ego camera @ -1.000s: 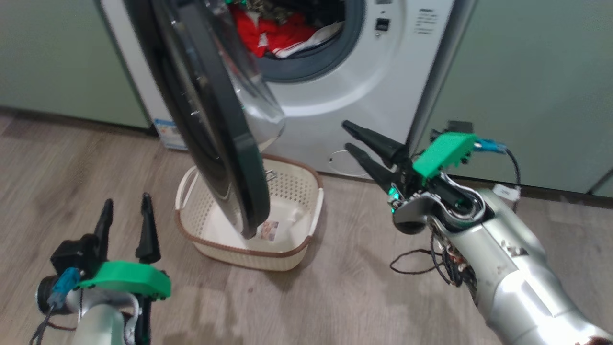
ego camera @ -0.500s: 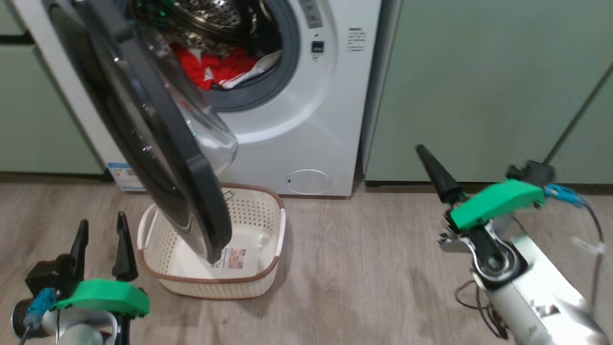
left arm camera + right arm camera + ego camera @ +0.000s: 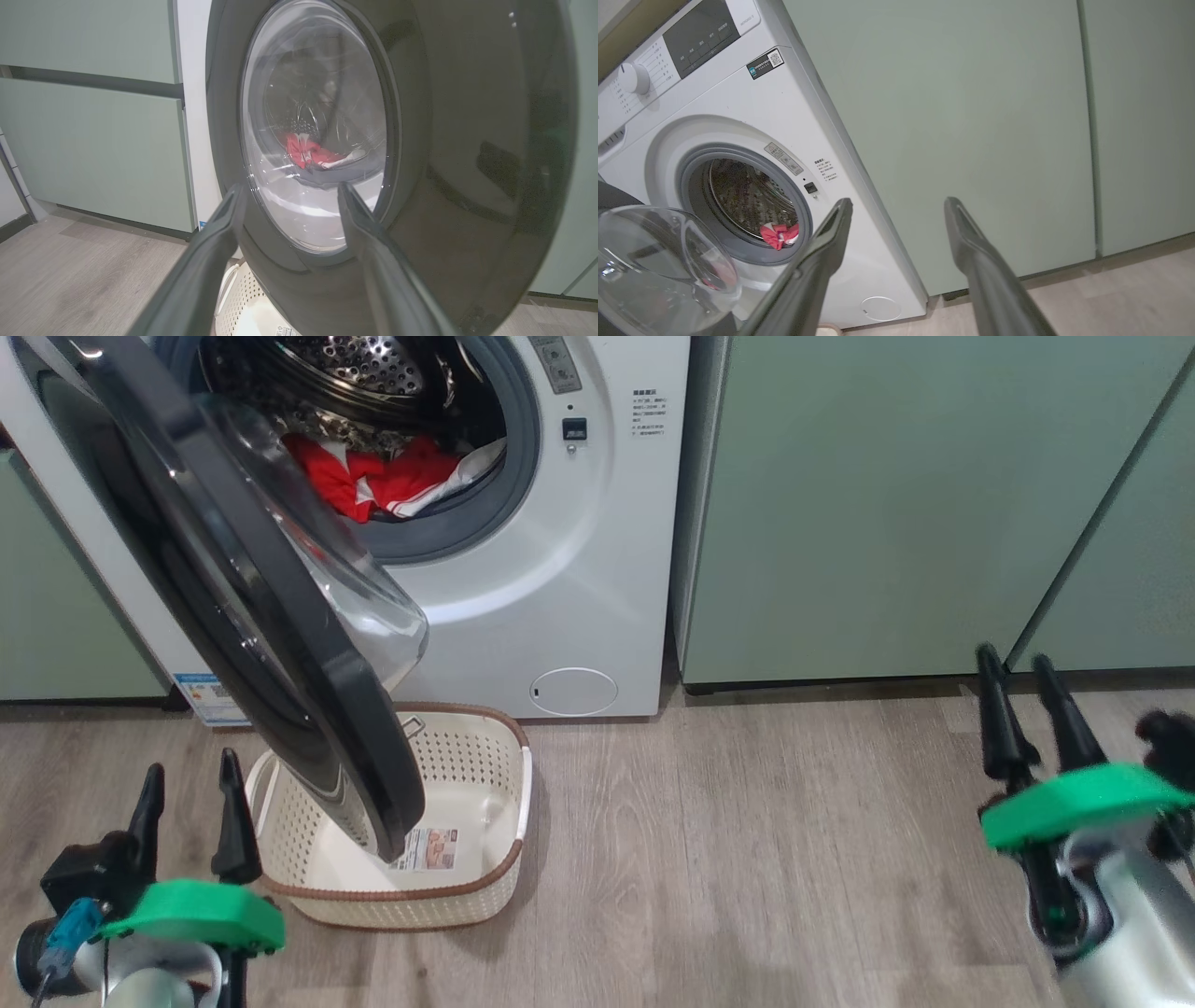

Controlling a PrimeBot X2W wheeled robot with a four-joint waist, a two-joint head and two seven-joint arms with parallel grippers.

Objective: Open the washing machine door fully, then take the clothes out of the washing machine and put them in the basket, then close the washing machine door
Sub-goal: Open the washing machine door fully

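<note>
The white washing machine [image 3: 579, 569] stands with its black-rimmed washing machine door [image 3: 233, 607] swung partway out, the lower edge hanging over the basket [image 3: 439, 905]. Red and white clothes [image 3: 373, 481] lie in the steel drum. My left gripper [image 3: 190, 763] is open at the lower left, just left of the basket. In the left wrist view it [image 3: 290, 185] faces the door's outer side [image 3: 467, 140], and the clothes [image 3: 308, 151] show through the glass. My right gripper [image 3: 1013, 656] is open at the far right, away from the machine. The right wrist view has it [image 3: 899, 200] pointing at the cabinet beside the machine [image 3: 738, 102], with the clothes [image 3: 779, 234] in the drum.
Pale green cabinets [image 3: 887, 504] flank the machine on both sides. Wood-look floor [image 3: 747, 849] stretches between basket and right arm. A small round flap [image 3: 573, 691] sits low on the machine's front, and a blue-white sticker [image 3: 207, 695] is at its lower left.
The head camera has shifted, so the whole scene sits differently. My right arm has drawn back from the machine's front to the far lower right. The left gripper stays put.
</note>
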